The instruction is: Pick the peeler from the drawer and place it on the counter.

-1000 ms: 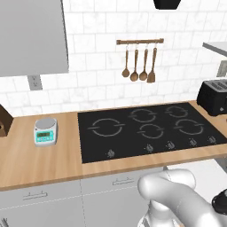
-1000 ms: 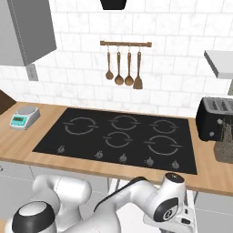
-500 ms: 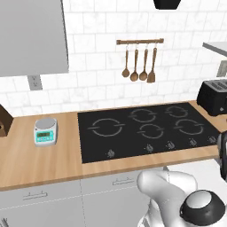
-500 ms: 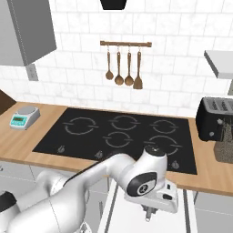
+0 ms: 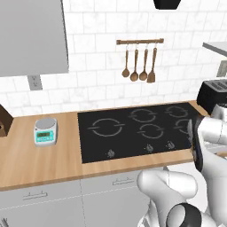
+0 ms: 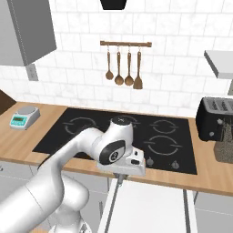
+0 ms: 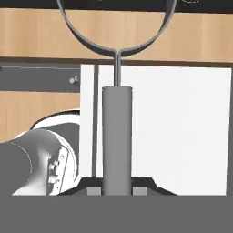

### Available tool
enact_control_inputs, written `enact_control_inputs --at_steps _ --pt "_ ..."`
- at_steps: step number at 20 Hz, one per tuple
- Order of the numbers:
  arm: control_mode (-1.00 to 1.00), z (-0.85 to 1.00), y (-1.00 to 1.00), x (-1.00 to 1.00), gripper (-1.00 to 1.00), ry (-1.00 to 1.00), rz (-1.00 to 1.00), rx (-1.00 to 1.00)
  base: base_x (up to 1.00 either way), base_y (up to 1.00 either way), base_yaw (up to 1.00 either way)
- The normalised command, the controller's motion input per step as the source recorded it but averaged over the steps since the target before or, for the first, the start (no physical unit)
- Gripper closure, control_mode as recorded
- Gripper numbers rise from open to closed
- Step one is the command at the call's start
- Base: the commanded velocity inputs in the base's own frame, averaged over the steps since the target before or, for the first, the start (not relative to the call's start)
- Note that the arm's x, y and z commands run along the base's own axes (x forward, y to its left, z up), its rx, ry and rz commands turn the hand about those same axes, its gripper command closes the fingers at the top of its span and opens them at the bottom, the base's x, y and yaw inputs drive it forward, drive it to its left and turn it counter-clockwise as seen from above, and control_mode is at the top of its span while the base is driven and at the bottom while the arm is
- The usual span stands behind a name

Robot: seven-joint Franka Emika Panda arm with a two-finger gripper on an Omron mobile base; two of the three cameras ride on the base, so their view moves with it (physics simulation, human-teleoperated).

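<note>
My gripper [image 6: 120,174] hangs just in front of the counter's [image 6: 209,178] front edge, above the left side of the open drawer [image 6: 154,205]. It is shut on the peeler [image 6: 119,182], which lies level in the fingers. In the hand view the peeler's dark grey handle [image 7: 117,136] runs straight out from between the fingertips of the gripper [image 7: 117,187]. Its silvery loop head [image 7: 117,45] lies over the wood-grain counter [image 7: 200,38]. The drawer's pale white inside [image 7: 182,132] lies behind the handle with nothing else in it.
The black cooktop [image 6: 159,136] covers the counter behind the hand. A kitchen scale [image 5: 45,131] stands on the left, a black toaster [image 6: 215,119] and a dark holder [image 6: 224,148] on the right. Wooden spoons [image 6: 123,68] hang on the wall. Closed drawer fronts [image 5: 40,197] line the left.
The hand has risen out of the drawer and shifted left toward the counter's edge, carrying the peeler. The arm has swung up with it.
</note>
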Motion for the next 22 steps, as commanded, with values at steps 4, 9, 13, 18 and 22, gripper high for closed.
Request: enact_control_inputs --at_steps 4,9,13,18,22 --pt "-1.00 0.61 0.82 1.00 1.00 0.00 0.17 0.11 0.00 0.00 0.00" --pt "-1.00 0.70 0.96 0.70 1.00 0.00 0.07 0.01 0.00 0.00 0.00" --pt "-1.00 0.35 1.00 0.37 1.00 0.00 0.00 -0.06 0.00 0.00 0.00" --pt "-1.00 0.08 1.00 0.34 1.00 0.00 0.00 -0.11 0.00 0.00 0.00" --pt "-1.00 0.01 1.00 0.51 1.00 0.00 0.00 -0.05 0.00 0.00 0.00"
